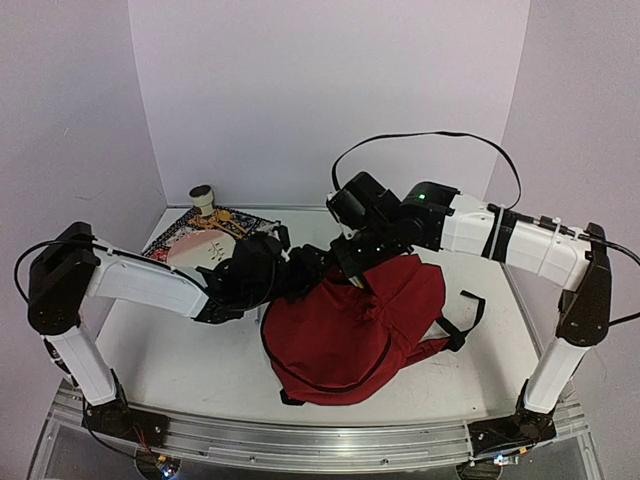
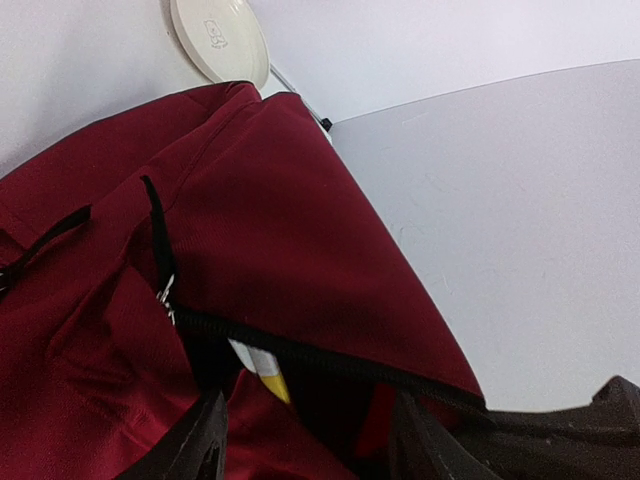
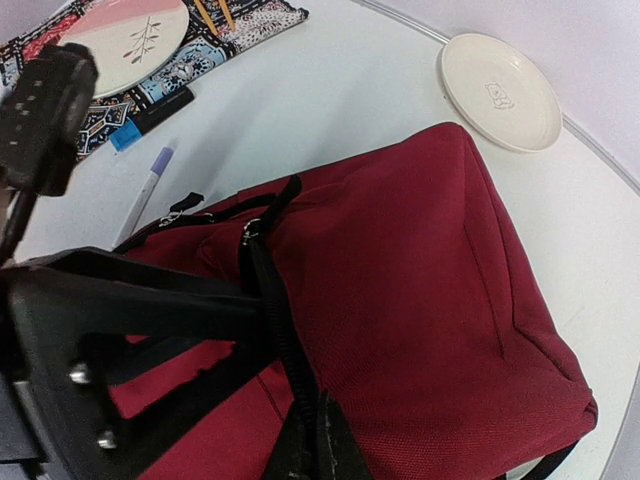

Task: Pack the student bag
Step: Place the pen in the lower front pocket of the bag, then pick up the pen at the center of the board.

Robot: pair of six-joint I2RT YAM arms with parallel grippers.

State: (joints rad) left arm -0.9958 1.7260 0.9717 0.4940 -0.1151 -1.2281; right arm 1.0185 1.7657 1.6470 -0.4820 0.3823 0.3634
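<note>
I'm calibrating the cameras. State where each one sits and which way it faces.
Top external: above and behind the arm bases, looking down on the table and bag; left arm and right arm show.
Left wrist: on the left arm, looking into the bag's opening; the open left gripper shows below.
Right wrist: on the right arm, looking down on the bag's top; the right gripper, shut on the bag's edge, shows below.
Shared: both wrist views show the bag and the white dish.
</note>
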